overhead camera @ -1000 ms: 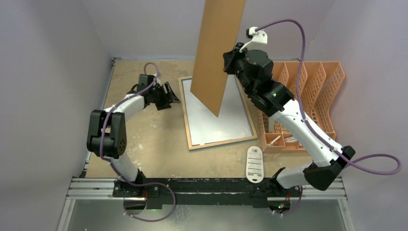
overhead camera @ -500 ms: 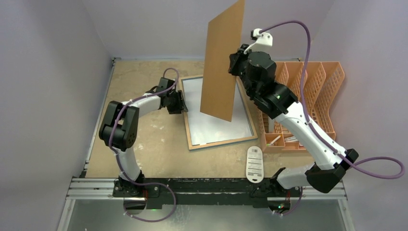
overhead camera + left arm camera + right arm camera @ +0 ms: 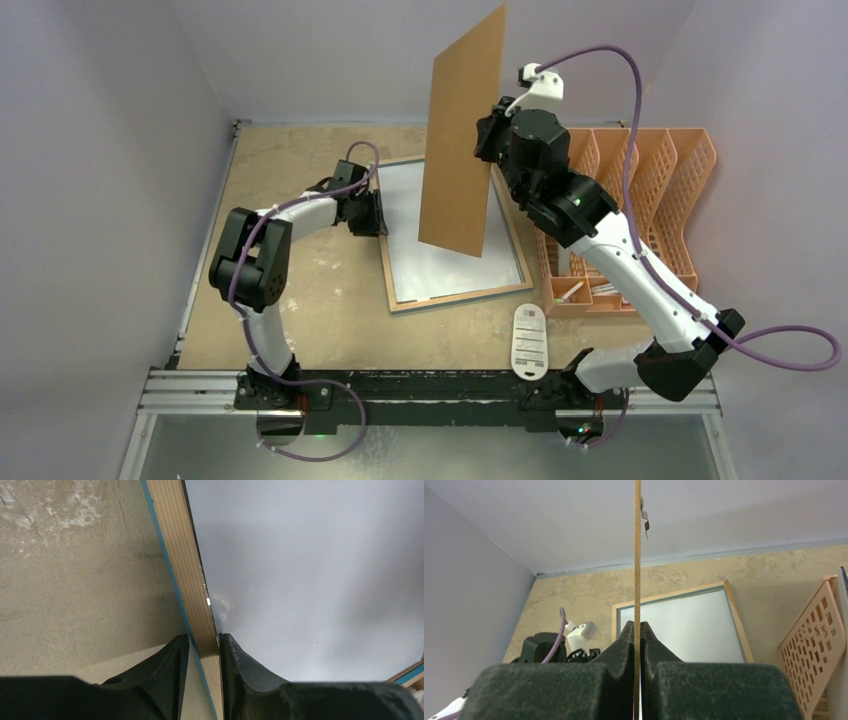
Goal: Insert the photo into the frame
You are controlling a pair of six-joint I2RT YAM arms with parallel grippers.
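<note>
On the table [image 3: 300,290], the frame [image 3: 460,297] lies flat with its wood back up, and the photo [image 3: 450,255] rests inside it, white side up. At the frame's left rail, the left gripper [image 3: 376,213] straddles the wood, 1 finger on the outer side and 1 on the photo side; whether it is clamped tight cannot be determined. Above the frame, the right gripper [image 3: 489,135] is clenched on the brown backing board [image 3: 462,150], holding it upright and apart from the frame.

My fingers [image 3: 167,672] straddle the frame's [image 3: 187,575] wooden rail, one on the table [image 3: 75,590] side, the other over the photo's [image 3: 310,580] white back.
</note>
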